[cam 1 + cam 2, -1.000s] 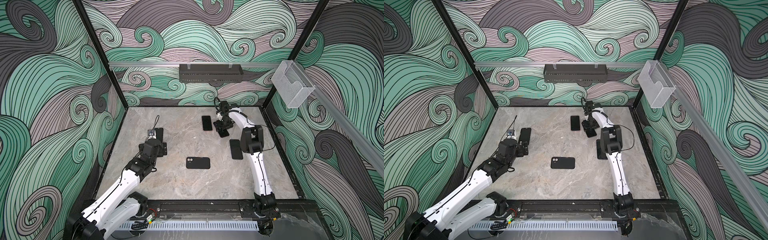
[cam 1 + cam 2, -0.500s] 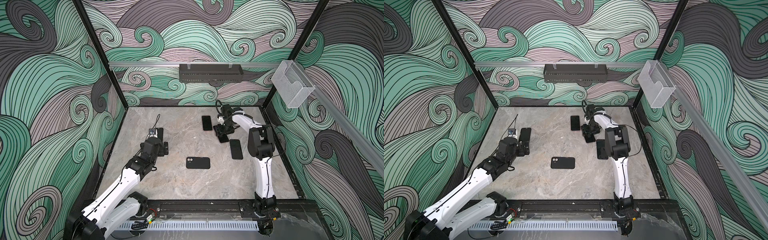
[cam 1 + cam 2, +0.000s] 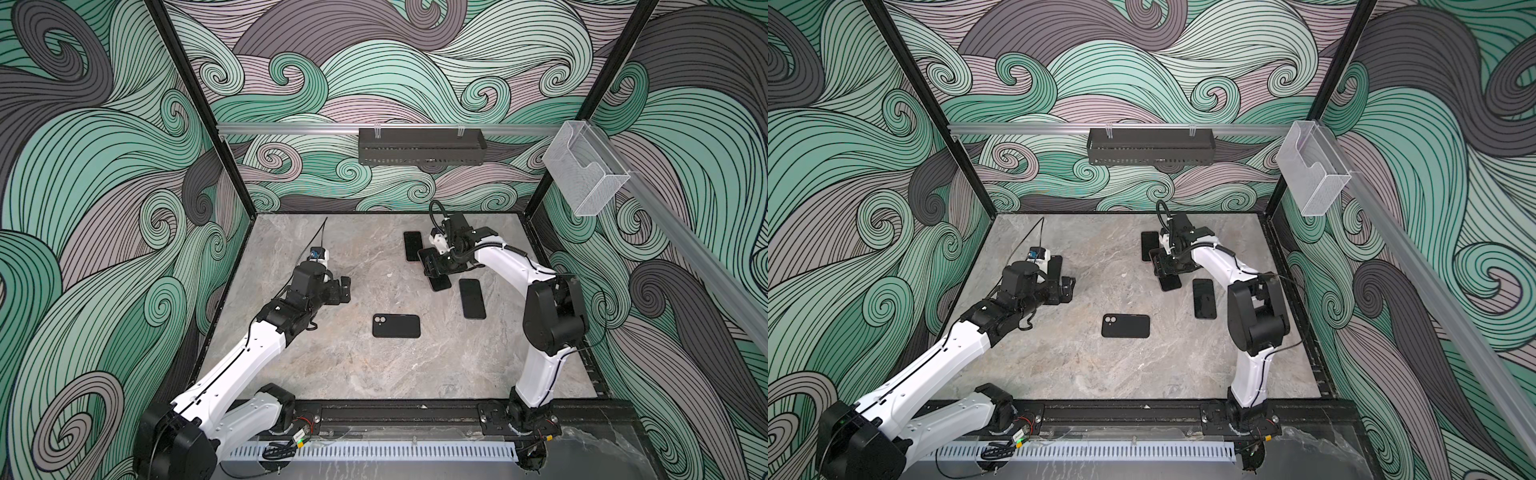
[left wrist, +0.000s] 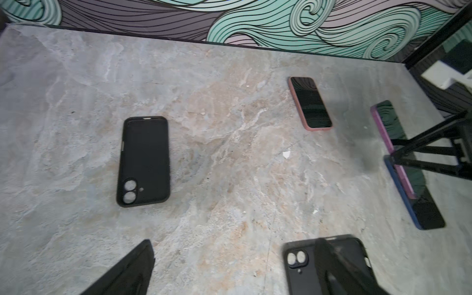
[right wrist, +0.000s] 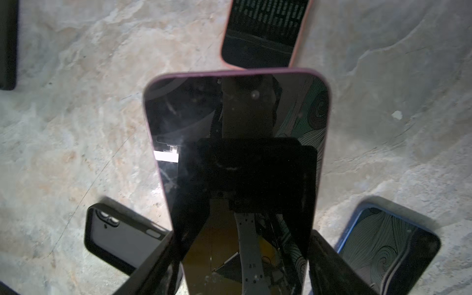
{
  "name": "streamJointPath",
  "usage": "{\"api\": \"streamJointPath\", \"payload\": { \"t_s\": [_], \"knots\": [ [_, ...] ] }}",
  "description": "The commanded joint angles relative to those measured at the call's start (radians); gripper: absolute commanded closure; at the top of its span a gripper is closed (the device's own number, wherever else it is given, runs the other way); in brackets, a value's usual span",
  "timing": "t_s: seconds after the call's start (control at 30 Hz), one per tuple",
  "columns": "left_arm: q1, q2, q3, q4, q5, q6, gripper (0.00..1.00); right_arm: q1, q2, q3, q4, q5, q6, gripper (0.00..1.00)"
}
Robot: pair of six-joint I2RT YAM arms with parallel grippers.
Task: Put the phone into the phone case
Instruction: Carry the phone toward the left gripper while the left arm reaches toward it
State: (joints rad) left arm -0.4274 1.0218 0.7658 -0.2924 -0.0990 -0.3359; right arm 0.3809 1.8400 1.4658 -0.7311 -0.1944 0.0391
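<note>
Marble table [image 3: 332, 374] inside swirl-painted walls. Nearest, just short of centre toward 6 o'clock: centre case [image 3: 396, 326], flat, empty, untouched.

Next out, at 9 o'clock: left hand [image 3: 345, 289], wide open and holding nothing, shifted inward off the left case [image 4: 145, 161] and now closer to the middle. Likely readying to steady a case.

At 3 o'clock: blue phone [image 3: 472, 298], flat, uncovered by the right elbow's swing out toward the wall.

Beyond it, at 1 o'clock: right hand [image 3: 438, 268] clamped across the sides of the phone [image 5: 237, 127]. Purple-rimmed, screen up, tilted, drawn a little nearer than a second ago and seemingly off the table. Beside and partly beneath it in the right wrist view: centre case [image 5: 120, 237], seemingly open side up.

Farthest, toward 12: pink phone [image 3: 412, 246], flat, left alone.

Judging by that: picked up, not yet carried over or seated. Intended case: unclear.
</note>
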Motion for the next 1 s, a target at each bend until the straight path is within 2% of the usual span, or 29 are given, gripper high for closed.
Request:
{"api": "streamJointPath", "payload": {
  "t_s": [0.0, 0.07, 0.2, 0.37, 0.63, 0.97],
  "knots": [
    [0.01, 0.012, 0.055, 0.022, 0.172, -0.011, 0.01, 0.037, -0.089, -0.054, 0.098, -0.042, 0.024, 0.77],
    [0.01, 0.027, 0.074, 0.025, 0.232, -0.015, 0.02, 0.069, -0.125, -0.089, 0.113, -0.055, 0.027, 0.77],
    [0.01, 0.044, 0.107, 0.019, 0.272, -0.043, 0.01, 0.127, -0.185, -0.15, 0.163, -0.056, 0.043, 0.78],
    [0.012, 0.065, 0.124, 0.049, 0.417, -0.066, 0.02, 0.204, -0.267, -0.227, 0.249, -0.058, 0.05, 0.79],
    [0.012, 0.144, 0.201, 0.011, 0.584, -0.099, 0.23, 0.307, -0.346, -0.26, 0.302, -0.039, 0.028, 0.79],
    [0.013, 0.184, 0.242, 0.025, 0.719, -0.134, 0.37, 0.387, -0.38, -0.241, 0.3, -0.026, 0.003, 0.79]
  ]
}}
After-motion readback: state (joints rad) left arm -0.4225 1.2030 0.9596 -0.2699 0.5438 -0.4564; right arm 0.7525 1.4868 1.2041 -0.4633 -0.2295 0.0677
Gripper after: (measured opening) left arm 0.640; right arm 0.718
